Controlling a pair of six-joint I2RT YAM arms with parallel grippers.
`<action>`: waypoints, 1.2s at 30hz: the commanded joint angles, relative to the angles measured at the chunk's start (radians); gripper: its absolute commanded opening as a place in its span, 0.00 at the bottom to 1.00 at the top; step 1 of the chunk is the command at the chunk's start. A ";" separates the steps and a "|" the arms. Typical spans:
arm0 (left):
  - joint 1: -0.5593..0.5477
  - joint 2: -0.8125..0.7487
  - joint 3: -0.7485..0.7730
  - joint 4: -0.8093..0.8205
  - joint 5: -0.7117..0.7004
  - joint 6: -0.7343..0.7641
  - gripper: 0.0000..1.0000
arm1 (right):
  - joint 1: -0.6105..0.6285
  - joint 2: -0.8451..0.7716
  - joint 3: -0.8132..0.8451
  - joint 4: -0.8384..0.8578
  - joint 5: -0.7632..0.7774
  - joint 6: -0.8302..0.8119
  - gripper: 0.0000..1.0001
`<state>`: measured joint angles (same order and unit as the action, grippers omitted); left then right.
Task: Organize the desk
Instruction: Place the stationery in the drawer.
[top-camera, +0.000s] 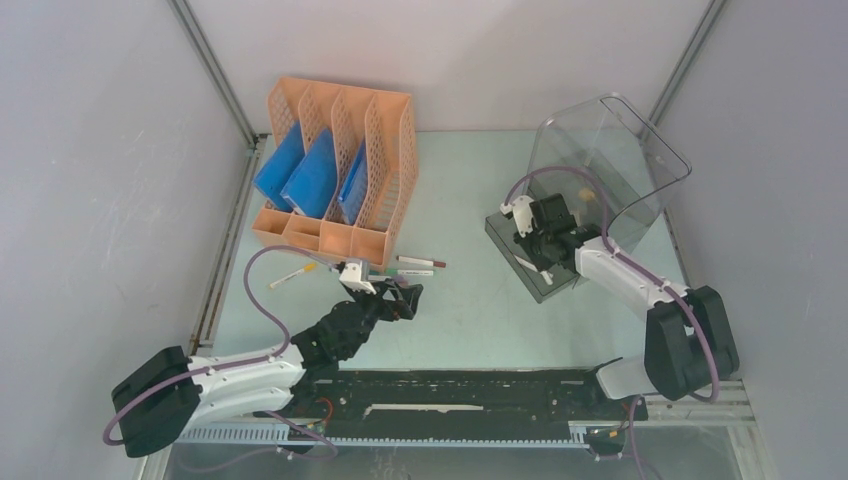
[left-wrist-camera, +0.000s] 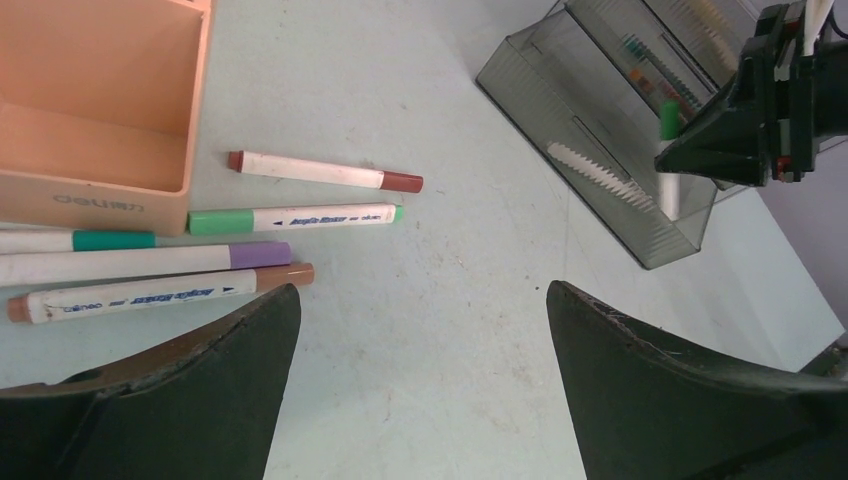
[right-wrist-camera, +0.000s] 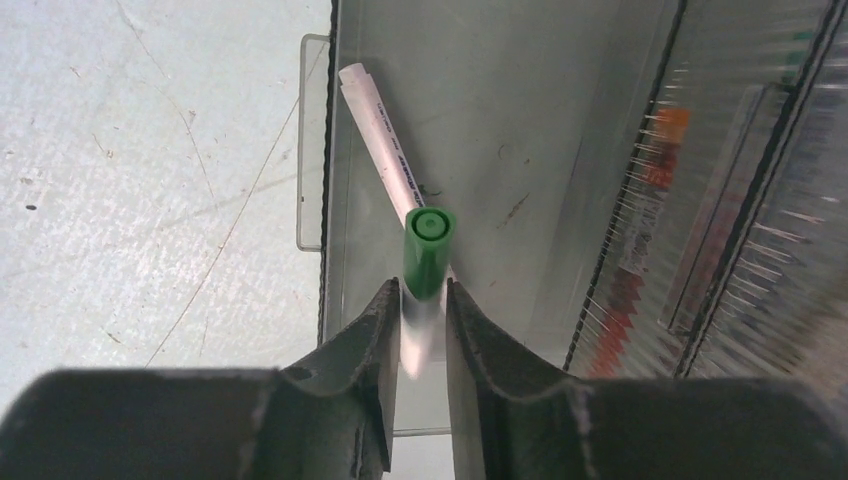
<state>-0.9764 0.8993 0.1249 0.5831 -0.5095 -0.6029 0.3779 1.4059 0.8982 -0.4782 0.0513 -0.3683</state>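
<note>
Holds the left gripper (left-wrist-camera: 420, 295) low over the pale mint desk (top-camera: 480, 320), fingers wide apart and empty, just short of loose markers (left-wrist-camera: 295, 218) lying beside the orange file rack (top-camera: 340, 170) with blue folders (top-camera: 310, 180) in it. Clamps the right gripper (right-wrist-camera: 420, 292) on a green-capped marker (right-wrist-camera: 428, 250) above the open drawer (right-wrist-camera: 500, 100) of the clear drawer box (top-camera: 600, 160), at the far right of the same desk, edged by grey panel walls (top-camera: 100, 200).
</note>
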 joint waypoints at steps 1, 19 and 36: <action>0.006 0.004 -0.002 0.040 0.019 -0.043 1.00 | 0.013 -0.001 0.027 0.023 -0.002 0.010 0.32; 0.014 -0.001 0.054 -0.225 -0.030 -0.351 0.92 | 0.044 -0.189 0.034 -0.056 -0.093 -0.056 0.61; 0.113 0.277 0.420 -0.888 -0.132 -0.761 0.55 | 0.050 -0.257 0.034 -0.066 -0.096 -0.062 0.62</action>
<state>-0.9012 1.1175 0.4770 -0.1925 -0.6479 -1.2865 0.4206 1.1805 0.8993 -0.5434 -0.0360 -0.4187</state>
